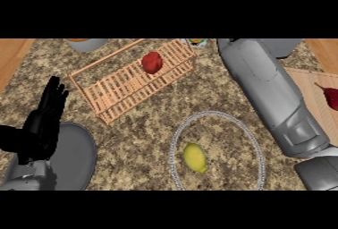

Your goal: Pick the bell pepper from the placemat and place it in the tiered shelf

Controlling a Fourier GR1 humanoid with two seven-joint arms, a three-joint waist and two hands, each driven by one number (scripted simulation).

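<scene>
Head view, red bell pepper [152,62] lying in tiered shelf [135,80], left hand [41,123] fingers straight, right hand unseen

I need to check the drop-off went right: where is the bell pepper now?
In the head view the red bell pepper lies in the wooden tiered shelf at upper centre, left of the grey right forearm.

Speckled stone counter [152,129], bordered by wood at far left and right. On it: a wooden slatted shelf [132,85] at far centre, a wire-rimmed placemat [254,143] near right, a grey plate [82,156] near left.
</scene>
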